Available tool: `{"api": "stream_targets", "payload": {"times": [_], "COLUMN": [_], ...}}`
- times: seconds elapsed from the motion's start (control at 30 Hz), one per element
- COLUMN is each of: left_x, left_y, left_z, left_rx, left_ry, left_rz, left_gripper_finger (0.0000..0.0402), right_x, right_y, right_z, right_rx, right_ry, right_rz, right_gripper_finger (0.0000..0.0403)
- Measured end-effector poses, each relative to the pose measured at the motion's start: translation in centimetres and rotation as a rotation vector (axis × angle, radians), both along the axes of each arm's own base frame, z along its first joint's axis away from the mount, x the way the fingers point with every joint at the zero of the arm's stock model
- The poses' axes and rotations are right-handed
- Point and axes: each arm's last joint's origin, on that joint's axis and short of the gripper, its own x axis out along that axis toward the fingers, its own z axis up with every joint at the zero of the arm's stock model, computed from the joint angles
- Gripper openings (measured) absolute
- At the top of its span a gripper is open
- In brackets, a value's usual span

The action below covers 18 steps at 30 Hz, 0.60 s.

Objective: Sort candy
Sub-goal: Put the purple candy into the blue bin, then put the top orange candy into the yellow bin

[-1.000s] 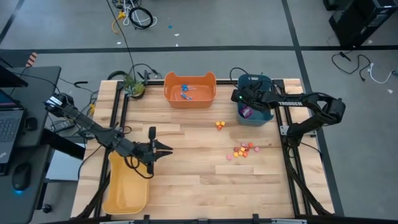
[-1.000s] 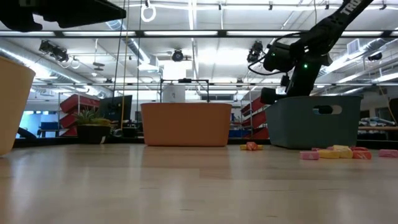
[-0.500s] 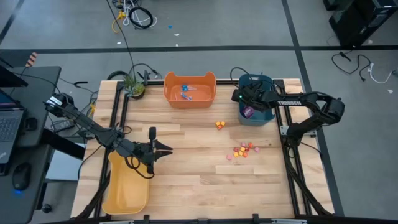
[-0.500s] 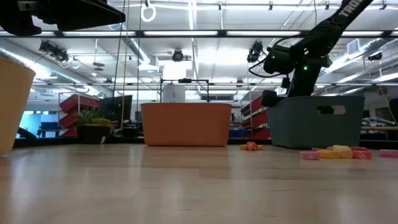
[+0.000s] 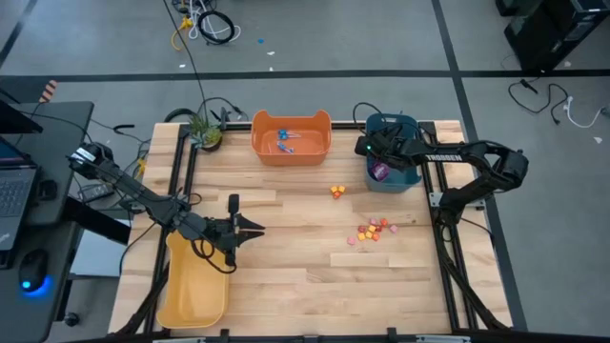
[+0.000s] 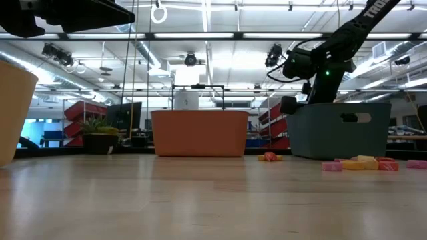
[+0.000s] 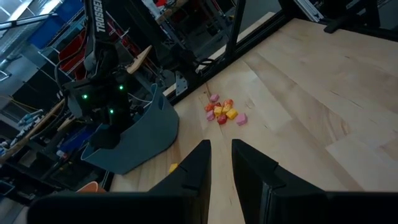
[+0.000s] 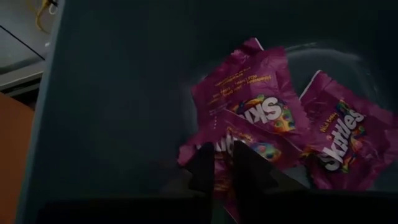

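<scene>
My right gripper (image 5: 368,151) points down into the teal bin (image 5: 396,124), opening at a purple packet (image 8: 219,151). Two more purple packets (image 8: 339,137) lie on the bin floor. My left gripper (image 5: 259,227) is partly open and hovers above the wood near the table's left side, beside the yellow bin (image 5: 193,286). Small orange, red and pink pieces (image 5: 374,230) lie in a loose heap on the table, right of centre, with a couple more (image 5: 336,191) nearer the bins. Blue lollipops (image 5: 284,141) lie in the orange bin (image 5: 291,152). My right gripper is opening its two fingertips at the crumpled part of the nearest purple packet, coming from above and pointing down into the teal bin. The packet spreads out to both sides of the fingers. Whether it also rests on the packets below, I cannot tell.
A potted plant (image 5: 204,131) stands at the table's far left corner. Dark frame rails run along the table's left and right edges. In the left wrist view the candy heap (image 7: 222,112) and the teal bin (image 7: 130,143) lie ahead across open wood.
</scene>
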Motion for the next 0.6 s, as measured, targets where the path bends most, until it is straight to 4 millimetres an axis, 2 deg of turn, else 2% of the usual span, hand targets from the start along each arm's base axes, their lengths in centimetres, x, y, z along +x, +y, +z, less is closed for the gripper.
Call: {"api": "stream_targets", "payload": {"times": [0.6], "left_x": [0.0], "left_y": [0.0], "left_z": [0.0], "left_rx": [-0.017], "left_ry": [0.0], "left_rz": [0.003], "left_gripper_finger": [0.0067], "right_x": [0.7], "right_y": [-0.4], "right_z": [1.1], "right_rx": [-0.037], "right_ry": [0.002], "right_rz": [0.054], "right_gripper_finger": [0.0118]}}
